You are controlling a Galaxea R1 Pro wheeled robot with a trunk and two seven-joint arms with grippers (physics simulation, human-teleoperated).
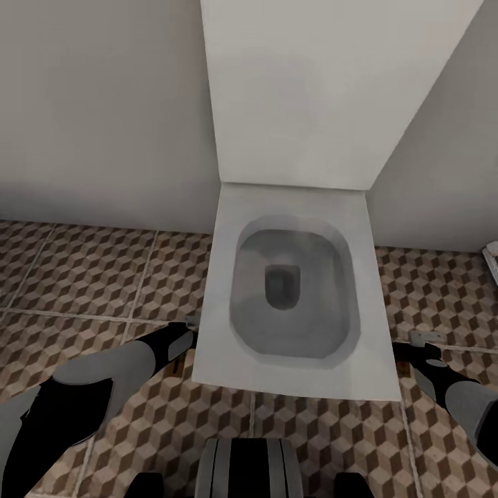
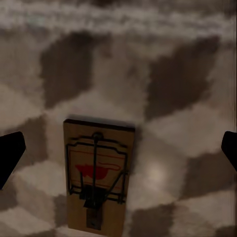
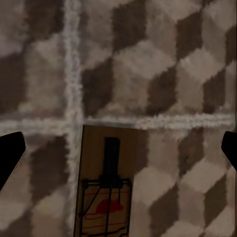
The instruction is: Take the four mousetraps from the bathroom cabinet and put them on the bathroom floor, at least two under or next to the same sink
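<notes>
A brown wooden mousetrap [image 2: 98, 175] with dark wire and a red mark lies flat on the cube-patterned bathroom floor [image 2: 173, 84]. It sits between the wide-apart fingers [image 2: 11, 150] of my left gripper [image 2: 121, 148], which is open and not touching it. A second mousetrap [image 3: 106, 185] lies on the floor [image 3: 163, 59] just below a grout crossing, under my open right gripper [image 3: 118, 148]. In the head view, the left gripper [image 1: 188, 330] hangs low at the toilet's left front corner and the right gripper [image 1: 418, 344] at its right front corner. The sink and cabinet are out of view.
A white toilet [image 1: 294, 207] with an open bowl and a tall white panel behind it stands straight ahead between my arms, against a pale wall. Tiled floor [image 1: 83, 270] stretches to both sides. A white object [image 1: 492, 263] pokes in at the right edge.
</notes>
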